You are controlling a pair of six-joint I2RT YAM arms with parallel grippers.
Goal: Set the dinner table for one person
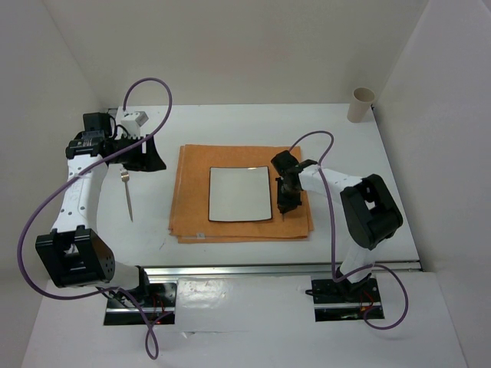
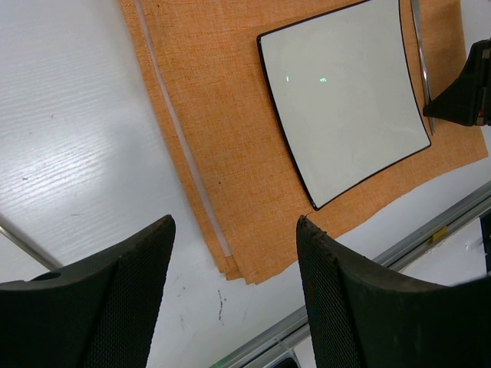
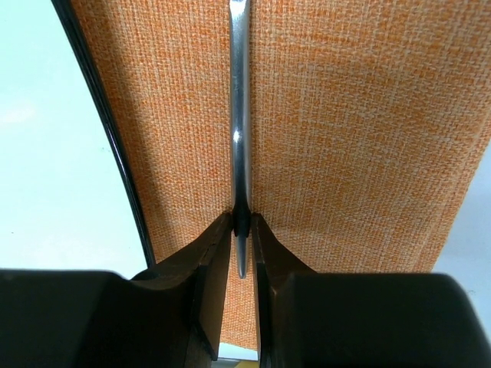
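Dinner table (image 1: 230, 126) runs under everything around the plate (image 1: 240, 193). Looks rigid, heavy, kinda slick, so no grabbing it, stuff just gets set down on it. Right of the plate, the right gripper (image 3: 242, 218) reaches in low, jaws pinched narrow on a thin metal utensil (image 3: 240, 115). Left of the plate, the left gripper (image 2: 234, 230) hovers wide open, empty.
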